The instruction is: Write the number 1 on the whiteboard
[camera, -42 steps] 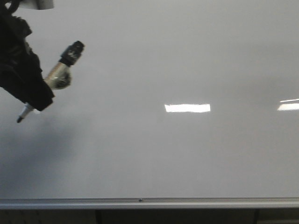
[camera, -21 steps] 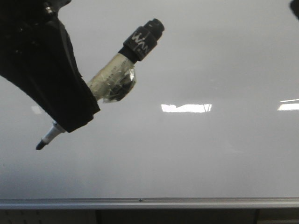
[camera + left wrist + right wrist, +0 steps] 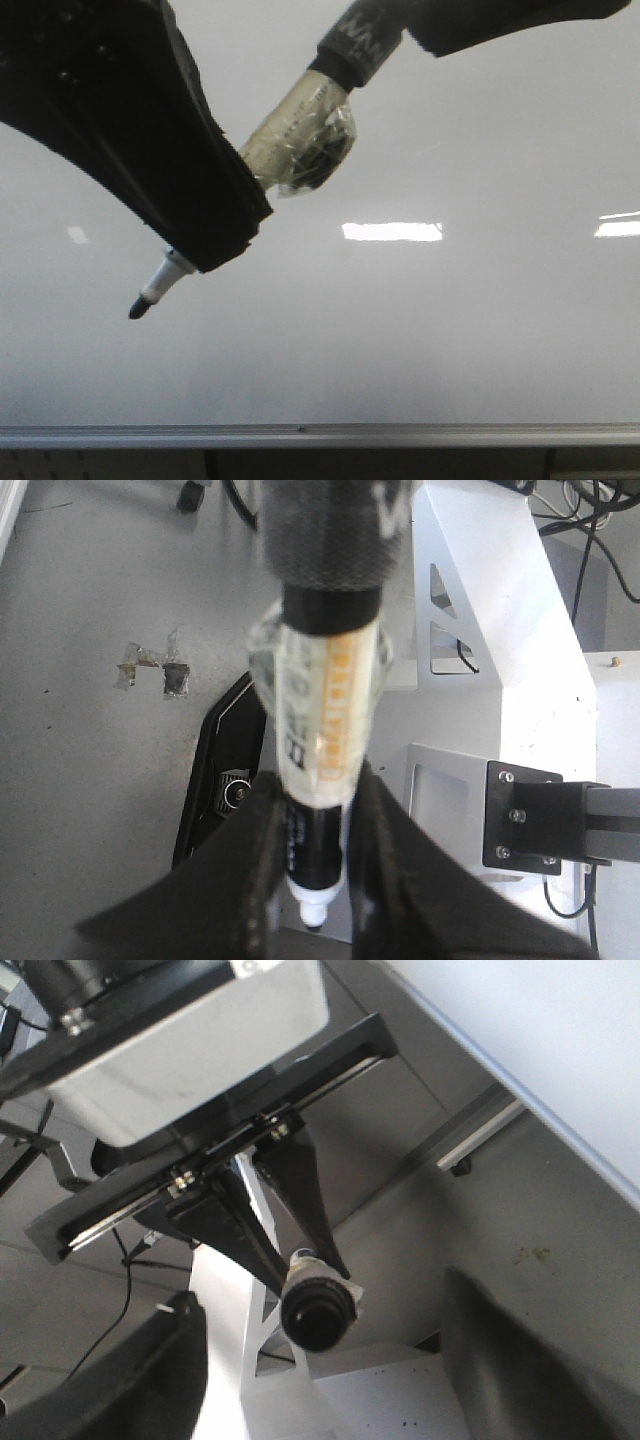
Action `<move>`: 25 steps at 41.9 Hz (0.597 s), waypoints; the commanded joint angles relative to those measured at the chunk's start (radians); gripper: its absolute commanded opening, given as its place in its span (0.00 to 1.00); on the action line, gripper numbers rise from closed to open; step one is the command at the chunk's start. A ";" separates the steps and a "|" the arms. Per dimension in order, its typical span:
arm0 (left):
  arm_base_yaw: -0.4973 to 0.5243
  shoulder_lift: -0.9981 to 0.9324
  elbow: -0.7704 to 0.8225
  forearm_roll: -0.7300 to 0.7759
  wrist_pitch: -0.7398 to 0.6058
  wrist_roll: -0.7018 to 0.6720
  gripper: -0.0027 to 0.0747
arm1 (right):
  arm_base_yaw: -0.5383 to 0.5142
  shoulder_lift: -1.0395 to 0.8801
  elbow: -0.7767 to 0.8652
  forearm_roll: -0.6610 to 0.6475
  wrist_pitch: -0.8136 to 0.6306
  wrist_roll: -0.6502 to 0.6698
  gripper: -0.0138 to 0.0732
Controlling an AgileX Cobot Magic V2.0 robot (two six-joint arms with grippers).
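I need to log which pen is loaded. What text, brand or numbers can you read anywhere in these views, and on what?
"WAN": pale letters on the black cap end of the marker, cut off by the right end effector; only partly legible.
Orange print along the marker barrel in the left end effector: too blurred to read.
White print lower on the barrel: unreadable.
Whiteboard: no writing, no digit yet.

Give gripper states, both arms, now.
Left gripper: closed on the marker.
Right gripper: open, fingers either side of the marker's cap end, not clamped.
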 commanded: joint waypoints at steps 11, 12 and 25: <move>-0.008 -0.034 -0.032 -0.070 0.060 0.005 0.01 | 0.127 0.078 -0.076 0.051 0.130 -0.017 0.76; -0.008 -0.034 -0.032 -0.069 0.060 0.005 0.01 | 0.136 0.085 -0.079 0.051 0.130 -0.017 0.75; -0.008 -0.034 -0.032 -0.071 0.060 0.005 0.01 | 0.167 0.121 -0.094 0.041 0.128 -0.017 0.47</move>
